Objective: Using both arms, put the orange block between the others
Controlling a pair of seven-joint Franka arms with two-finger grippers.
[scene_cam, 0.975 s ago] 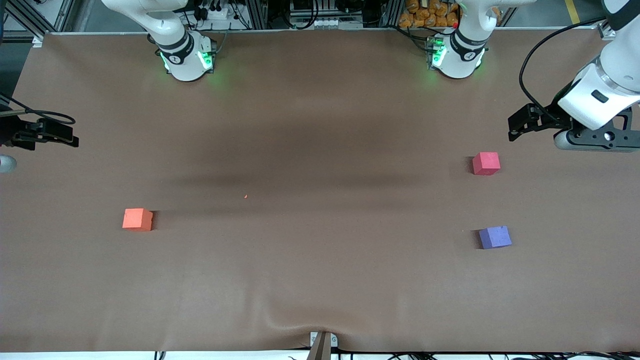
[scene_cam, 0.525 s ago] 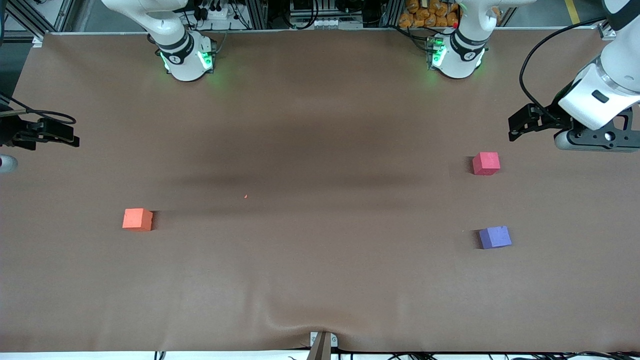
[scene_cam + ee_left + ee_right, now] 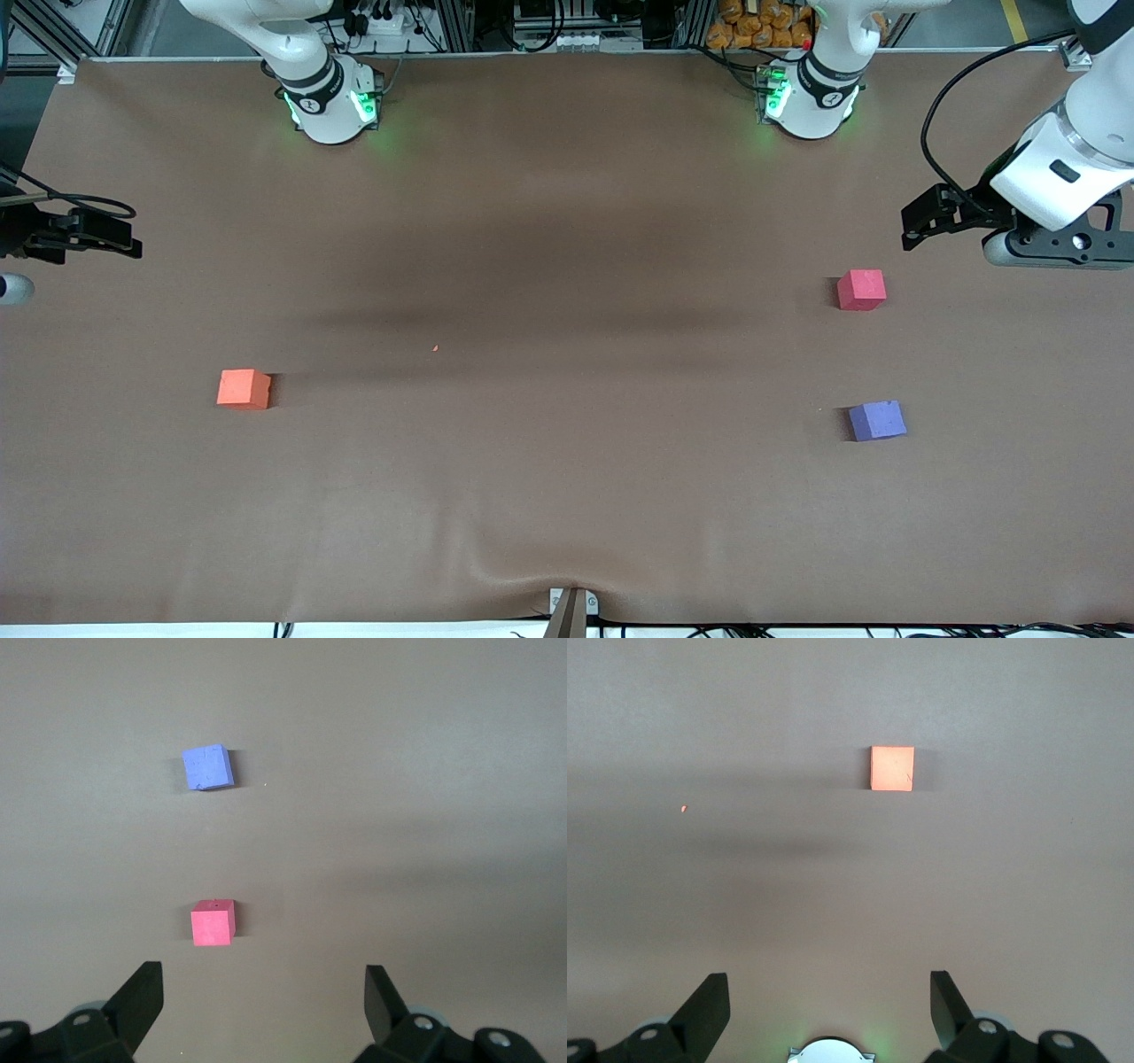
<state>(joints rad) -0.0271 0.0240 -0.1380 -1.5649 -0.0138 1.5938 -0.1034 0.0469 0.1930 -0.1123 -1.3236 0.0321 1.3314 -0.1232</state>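
The orange block [image 3: 244,388] rests on the brown table toward the right arm's end, and it shows in the right wrist view as the same orange block [image 3: 892,768]. The pinkish-red cube [image 3: 861,289] and the purple cube [image 3: 877,420] sit apart toward the left arm's end, the purple one nearer the front camera. My left gripper [image 3: 264,985] hangs open and empty over the table close to the pinkish-red cube [image 3: 213,922], with the purple cube [image 3: 207,767] farther off. My right gripper [image 3: 830,990] is open and empty, high over the table's edge, well away from the orange block.
A tiny orange speck [image 3: 435,348] lies on the cover near the table's middle. The two green-lit bases [image 3: 332,106] [image 3: 811,102] stand along the farthest edge. The cover bulges in a wrinkle [image 3: 523,571] by a bracket at the nearest edge.
The right hand has crept very slightly inward at the table's edge. The blocks and the left arm have not moved.
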